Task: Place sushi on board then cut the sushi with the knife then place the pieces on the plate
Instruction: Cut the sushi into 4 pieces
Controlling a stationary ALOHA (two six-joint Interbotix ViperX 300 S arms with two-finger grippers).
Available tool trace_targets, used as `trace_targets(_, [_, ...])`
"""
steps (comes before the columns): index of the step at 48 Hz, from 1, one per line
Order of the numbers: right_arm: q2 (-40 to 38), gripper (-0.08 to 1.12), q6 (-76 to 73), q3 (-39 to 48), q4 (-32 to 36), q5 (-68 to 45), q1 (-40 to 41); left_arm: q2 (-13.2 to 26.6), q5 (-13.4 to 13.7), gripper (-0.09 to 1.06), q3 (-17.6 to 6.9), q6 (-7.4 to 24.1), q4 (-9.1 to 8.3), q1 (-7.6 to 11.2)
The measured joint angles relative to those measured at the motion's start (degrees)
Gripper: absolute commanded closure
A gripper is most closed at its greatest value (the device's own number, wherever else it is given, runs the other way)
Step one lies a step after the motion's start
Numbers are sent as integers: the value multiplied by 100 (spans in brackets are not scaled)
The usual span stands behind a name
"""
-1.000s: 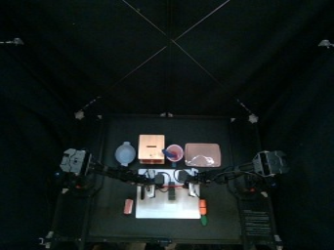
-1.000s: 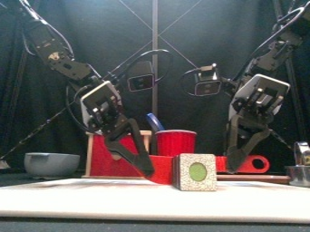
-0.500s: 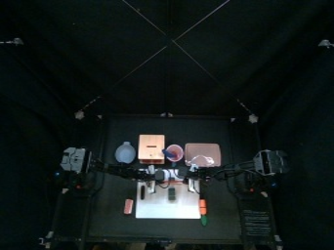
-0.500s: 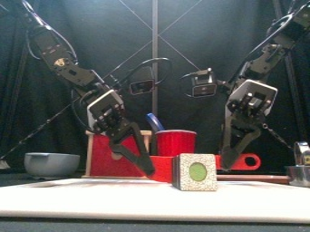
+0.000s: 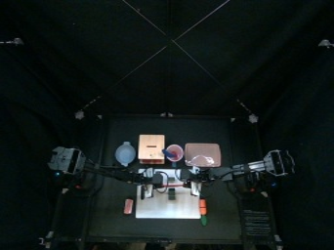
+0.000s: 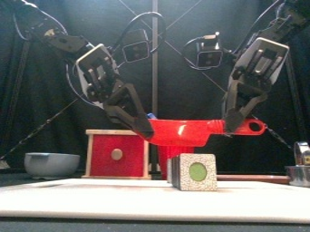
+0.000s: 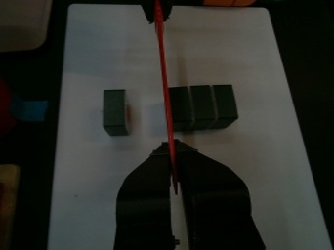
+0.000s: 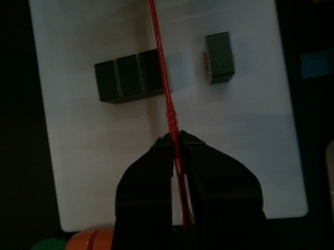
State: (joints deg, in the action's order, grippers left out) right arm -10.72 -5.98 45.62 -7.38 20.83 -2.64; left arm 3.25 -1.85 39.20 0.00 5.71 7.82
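The red toy knife [image 6: 184, 132] is held level between the two arms, above the white cutting board [image 7: 78, 59]. The left end effector [image 6: 144, 136] is closed on the blade end, and the right end effector [image 6: 231, 122] is closed on the handle end beside its ring. In both wrist views the knife shows edge-on as a thin red line running out from between the pinched jaws and across the board. The toy sushi roll [image 6: 194, 170] lies on the board under the knife and has come apart in two. Three blocks [image 7: 205, 107] sit pressed together on one side of the red line, and a single block [image 7: 115, 110] stands apart on the other side. From the front the knife sits just over the nearest block's top – I cannot tell whether it touches. At the back of the tabletop [image 5: 131, 129] stand the blue-grey bowl [image 6: 51, 163], the wooden box [image 6: 118, 154] with its red drawer front, and the pink tray [image 5: 202, 153] – the tray has no sushi on it.
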Motion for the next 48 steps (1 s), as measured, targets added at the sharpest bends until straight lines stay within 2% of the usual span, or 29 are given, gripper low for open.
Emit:
trace_targets(8, [-9,77,-9,18,-176,-53,-193,44,0,64,-18,0,255,185])
trace_targets(19, [35,77,-9,79,-290,-141,-211,141,-9,64,-53,9,501,211])
trace_targets(48, [281,77,0,88,-343,-167,-220,334,-9,64,-97,18,536,220])
